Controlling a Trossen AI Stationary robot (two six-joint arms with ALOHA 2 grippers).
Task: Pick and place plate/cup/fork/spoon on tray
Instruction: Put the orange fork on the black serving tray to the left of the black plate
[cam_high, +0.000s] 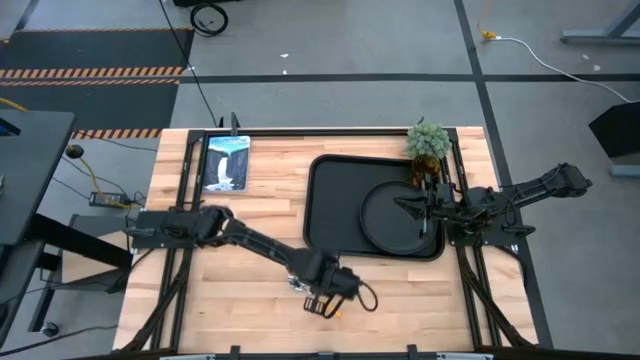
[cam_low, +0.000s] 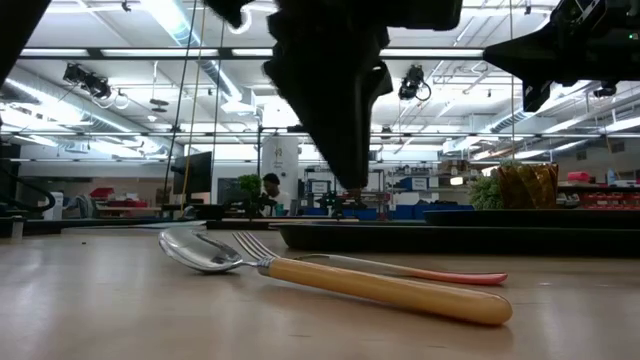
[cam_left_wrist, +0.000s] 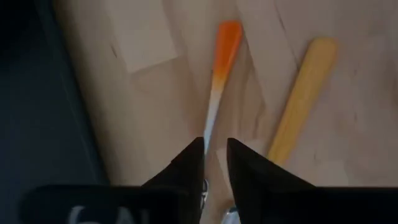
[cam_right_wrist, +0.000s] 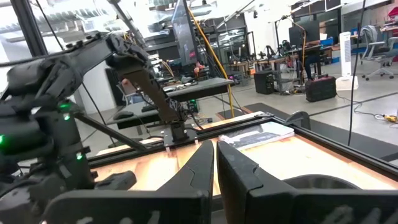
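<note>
The fork (cam_low: 450, 275) and the spoon (cam_low: 380, 288) lie side by side on the wooden table near its front edge. The orange fork handle (cam_left_wrist: 224, 43) and the yellow spoon handle (cam_left_wrist: 301, 99) also show in the left wrist view. My left gripper (cam_low: 352, 185) hangs just above them, pointing down and slightly open, over the fork's shaft (cam_left_wrist: 211, 118); in the high view (cam_high: 322, 300) it hides most of them. The black plate (cam_high: 385, 215) lies on the tray (cam_high: 330, 200). The amber cup (cam_high: 425, 172) stands at the tray's far right. My right gripper (cam_high: 405, 207) hovers shut over the plate.
A fuzzy green plant (cam_high: 428, 140) stands at the tray's far right corner, behind the cup. A picture book (cam_high: 226, 162) lies at the table's far left. Bare wood lies between the tray and the table's left and near edges.
</note>
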